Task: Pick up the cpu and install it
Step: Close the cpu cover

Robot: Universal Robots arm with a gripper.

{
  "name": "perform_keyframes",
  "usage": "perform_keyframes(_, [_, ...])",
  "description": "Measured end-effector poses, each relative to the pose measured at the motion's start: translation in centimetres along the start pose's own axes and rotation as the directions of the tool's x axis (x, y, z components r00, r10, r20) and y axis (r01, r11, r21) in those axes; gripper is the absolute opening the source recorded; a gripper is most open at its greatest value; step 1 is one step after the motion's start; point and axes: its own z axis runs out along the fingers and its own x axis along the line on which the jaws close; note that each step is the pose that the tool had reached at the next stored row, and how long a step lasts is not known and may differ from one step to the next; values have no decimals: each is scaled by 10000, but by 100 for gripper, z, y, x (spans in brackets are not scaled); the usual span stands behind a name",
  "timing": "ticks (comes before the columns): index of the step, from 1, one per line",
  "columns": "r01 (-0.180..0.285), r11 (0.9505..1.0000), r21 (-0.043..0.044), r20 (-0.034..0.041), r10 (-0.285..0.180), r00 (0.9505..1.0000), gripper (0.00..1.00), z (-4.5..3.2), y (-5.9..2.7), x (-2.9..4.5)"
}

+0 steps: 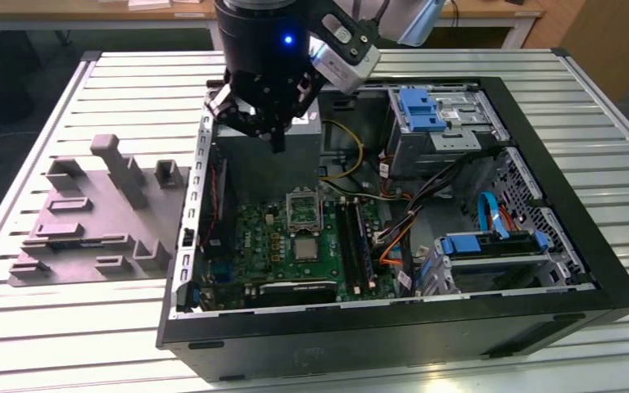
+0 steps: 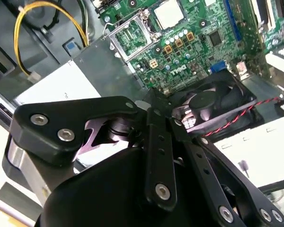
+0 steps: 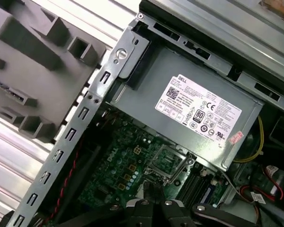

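Now, grey tray at the exterior view's left; next, gripper hovering above the power supply, jaws pinched narrow, nothing seen between; cpu lying flat on the motherboard, beside the open socket frame. Best kept level and slow, clear of cables rightward.

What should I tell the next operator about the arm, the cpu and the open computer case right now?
Gripper: shut, nothing seen in it, hanging above the grey metal power supply box inside the black computer case.
Small silvery square cpu: lying flat on the green motherboard, beside the open metal socket frame, well apart from the gripper.
Done: cpu appears placed on the board.
Left: the frame stands open; whether the cpu is fully seated cannot be told.
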Motion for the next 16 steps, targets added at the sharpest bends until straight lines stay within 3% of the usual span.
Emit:
perform_keyframes(6, [1042, 9946, -28, -43, -1042, 9946, 11, 71, -4, 0])
perform_keyframes(16, [1275, 9918, -42, -48, -1276, 9918, 11, 138, -120, -190])
